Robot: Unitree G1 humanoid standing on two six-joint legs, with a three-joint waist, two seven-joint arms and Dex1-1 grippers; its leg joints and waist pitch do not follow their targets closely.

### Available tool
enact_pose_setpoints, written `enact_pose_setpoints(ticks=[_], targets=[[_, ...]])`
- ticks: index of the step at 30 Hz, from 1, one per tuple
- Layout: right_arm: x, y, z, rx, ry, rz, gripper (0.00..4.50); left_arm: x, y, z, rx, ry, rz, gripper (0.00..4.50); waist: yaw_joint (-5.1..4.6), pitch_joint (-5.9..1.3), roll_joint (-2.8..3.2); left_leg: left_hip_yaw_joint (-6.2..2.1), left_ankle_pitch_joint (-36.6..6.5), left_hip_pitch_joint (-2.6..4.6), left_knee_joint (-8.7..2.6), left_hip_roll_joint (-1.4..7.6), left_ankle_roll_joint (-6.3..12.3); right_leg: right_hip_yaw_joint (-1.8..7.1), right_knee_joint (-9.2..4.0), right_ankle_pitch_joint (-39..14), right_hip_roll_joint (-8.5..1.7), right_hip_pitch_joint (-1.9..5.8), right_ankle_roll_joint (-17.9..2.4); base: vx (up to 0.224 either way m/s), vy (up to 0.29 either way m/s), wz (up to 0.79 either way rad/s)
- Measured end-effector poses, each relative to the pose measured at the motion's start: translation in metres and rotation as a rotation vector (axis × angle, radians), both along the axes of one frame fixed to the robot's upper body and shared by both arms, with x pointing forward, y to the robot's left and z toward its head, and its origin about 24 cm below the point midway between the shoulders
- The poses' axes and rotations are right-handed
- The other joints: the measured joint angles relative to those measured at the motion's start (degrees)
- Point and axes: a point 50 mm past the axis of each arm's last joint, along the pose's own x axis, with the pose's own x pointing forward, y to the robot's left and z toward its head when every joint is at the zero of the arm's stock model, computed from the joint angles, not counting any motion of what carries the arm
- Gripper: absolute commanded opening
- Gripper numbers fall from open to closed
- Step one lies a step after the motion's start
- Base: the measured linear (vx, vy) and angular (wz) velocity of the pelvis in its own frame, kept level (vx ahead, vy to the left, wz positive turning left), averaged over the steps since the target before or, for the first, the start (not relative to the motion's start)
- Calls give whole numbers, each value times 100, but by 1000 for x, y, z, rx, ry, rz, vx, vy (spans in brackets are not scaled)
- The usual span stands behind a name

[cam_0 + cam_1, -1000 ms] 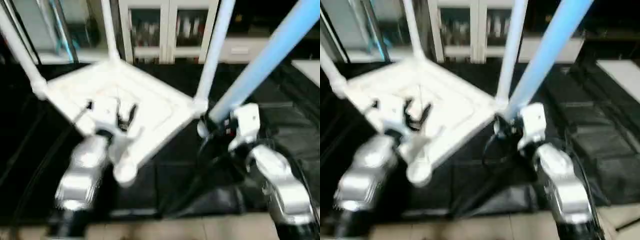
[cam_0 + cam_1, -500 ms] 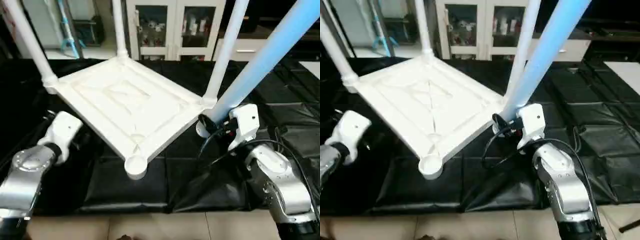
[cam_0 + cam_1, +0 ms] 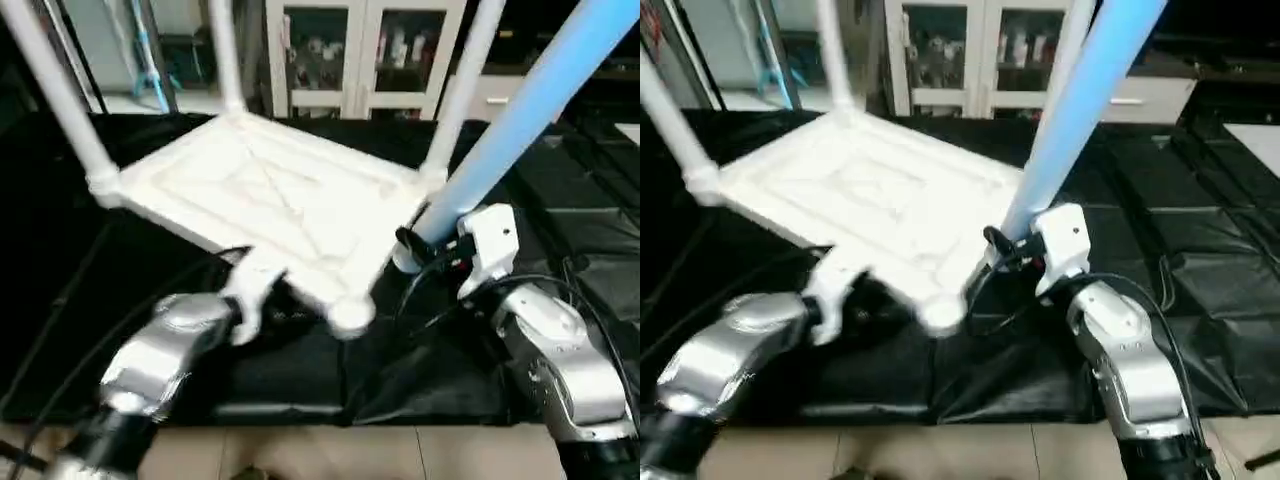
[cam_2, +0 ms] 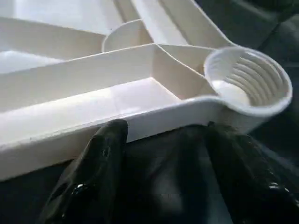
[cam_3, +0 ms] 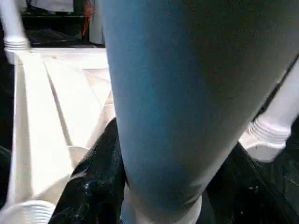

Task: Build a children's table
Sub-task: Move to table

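Note:
The white tabletop (image 3: 270, 195) lies underside up on the black cover. Three white legs stand in its corner sockets: left (image 3: 55, 90), back (image 3: 222, 55) and right (image 3: 462, 85). The near corner socket (image 3: 350, 315) is empty; its threaded inside (image 4: 247, 88) faces up. My left gripper (image 3: 258, 287) is open at the tabletop's near-left rim, fingertips (image 4: 112, 135) right against the rim (image 4: 70, 140) beside that socket, with nothing between them. My right gripper (image 3: 420, 245) is shut on the fourth leg (image 3: 520, 110), which looks pale blue and leans up to the right. Its thick end (image 5: 159, 140) sits between the black fingers.
The black-covered work table (image 3: 590, 230) spreads out to the right and left. White glass-door cabinets (image 3: 360, 55) stand behind it. A black cable (image 3: 430, 300) loops beside my right wrist. A strip of pale floor (image 3: 330, 455) runs along the near edge.
My left gripper swung off the tabletop to the left, then came back to its near rim. The tabletop's empty corner has shifted right. My right gripper and its leg stayed put.

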Motion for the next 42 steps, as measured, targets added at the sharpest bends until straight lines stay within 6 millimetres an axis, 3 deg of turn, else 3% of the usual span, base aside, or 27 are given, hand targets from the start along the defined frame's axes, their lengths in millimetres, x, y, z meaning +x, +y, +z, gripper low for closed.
enact_pose_setpoints(ticks=[6,9,12,16,18,19,20,23,24,25,26,27,28,29,30,31,32,33,34,35,36,37,38,39,40,41,42], targets=[[0,-2,0,2,4,-11,186,7,-24,-1,-45,-49,4,310,0,2,6,14,19,-5,-38,3,30,-3,-38,1,0,-6,0,0,0,0],[0,-7,1,7,6,-48,186,9,-25,14,-119,-189,53,310,-7,7,18,16,19,-7,-52,5,31,-7,-56,3,1,-5,0,0,0,0],[-1,-10,0,27,11,-87,186,20,0,35,-213,-312,289,310,-43,3,23,18,19,-3,-62,8,31,-8,-59,3,2,-5,0,0,0,0],[-3,-9,-5,28,24,-124,186,25,34,40,-212,-397,532,310,-113,5,21,1,27,-34,-80,3,43,-37,-69,2,-1,2,1,0,0,0],[-2,-7,-6,41,20,-145,186,26,38,41,-207,-420,607,310,-234,0,70,-263,81,-154,-58,-57,79,-304,-115,-7,-50,43,-29,-6,-14,24],[-1,-5,-6,44,19,-150,186,27,38,40,-200,-423,628,310,-296,11,92,-390,99,-203,-29,-73,87,-380,-72,-44,-36,57,-108,-21,-60,75],[1,-2,-5,51,15,-147,186,27,39,38,-187,-420,651,310,-328,38,130,-605,128,-221,-10,-123,75,-412,53,-167,32,47,-382,18,-53,58],[4,1,1,53,-3,-140,186,32,40,39,-177,-432,689,310,-308,32,92,-1019,236,-231,-53,-301,-72,-211,523,-523,230,38,-883,-13,-134,63],[5,1,2,53,-8,-140,186,32,39,40,-179,-442,693,310,-299,13,43,-1165,291,-232,-131,-402,-135,-118,521,-672,250,48,-836,-34,-215,65],[5,0,1,51,-7,-141,186,33,39,41,-179,-450,697,310,-277,6,22,-1303,308,-225,-227,-470,-145,-117,513,-679,279,48,-825,-13,-257,64],[5,-2,0,47,-1,-146,186,33,38,42,-184,-459,698,310,-221,1,-8,-1360,266,-275,-213,-506,-72,-210,403,-644,301,127,-828,-13,-257,64],[6,-4,-2,42,7,-154,186,34,36,44,-187,-463,698,310,-180,1,-7,-1264,118,-336,-34,-448,169,-309,331,-609,305,158,-774,-8,-248,59],[7,-10,-4,35,17,-175,186,36,30,46,-193,-474,679,310,-93,26,-50,-791,-59,-468,748,-248,440,-469,266,-565,297,228,-698,-33,-233,51],[7,-12,-5,34,19,-187,186,36,29,47,-193,-477,672,310,-65,21,-80,-465,-100,-446,1094,-165,499,-661,185,-545,283,270,-663,-33,-233,51],[7,-13,-3,35,12,-193,186,36,28,48,-193,-482,669,310,-63,8,-74,-330,-141,-337,1002,-124,558,-773,120,-512,302,260,-606,-13,-215,52],[7,-14,-2,38,8,-205,186,36,28,49,-192,-485,667,310,-63,-18,-23,-257,-306,-189,706,-97,575,-884,68,-478,371,217,-557,3,-209,54],[8,-13,-3,57,15,-220,186,36,29,47,-186,-480,672,310,-56,-26,65,-279,-452,-56,337,99,89,-971,-30,-412,521,176,-557,3,-209,54],[7,-11,-6,63,28,-220,186,36,32,44,-176,-471,678,310,-39,-32,70,-272,-408,-58,296,163,22,-909,45,-423,513,141,-522,17,-210,31],[8,-7,-6,60,34,-205,186,35,35,44,-173,-470,688,310,30,-39,62,-272,-375,-57,307,190,-30,-666,587,-506,449,-92,-321,25,-196,1],[7,-2,-7,54,39,-181,186,35,42,44,-169,-470,708,310,22,-44,54,-332,-336,-53,319,186,-96,-338,1124,-506,251,-338,-211,25,-196,1],[5,-1,-8,50,44,-174,186,36,45,45,-174,-475,720,310,26,-56,19,-341,-334,-55,333,176,-100,-22,1005,-414,47,-463,-84,-82,-42,-6],[5,-1,-9,49,46,-178,186,36,45,47,-180,-479,719,310,27,-69,-67,-297,-340,-103,391,108,-88,216,554,-277,-202,-470,80,-170,49,3],[3,-5,-11,36,54,-188,186,37,41,48,-192,-477,710,310,51,-59,-126,-314,-352,-155,436,115,8,295,494,-151,-272,-536,453,-170,49,3],[2,-7,-13,31,63,-196,186,36,36,45,-197,-468,696,310,73,-58,-150,-328,-280,-186,359,111,288,286,477,-126,-253,-546,394,-110,-118,4],[2,-9,-14,28,64,-204,186,36,29,44,-205,-459,670,310,69,-60,-151,-329,-238,-165,204,119,324,260,406,-91,-209,-552,382,-72,-206,-11],[2,-10,-14,37,65,-213,186,35,23,44,-217,-452,646,310,58,-61,-148,-352,-158,-100,43,142,161,277,305,-7,-114,-558,353,-72,-206,-11],[2,-10,-14,43,65,-218,186,35,23,44,-222,-450,641,310,54,-65,-141,-332,-102,-56,-21,199,1,313,254,47,-36,-556,334,-88,-154,-33]])
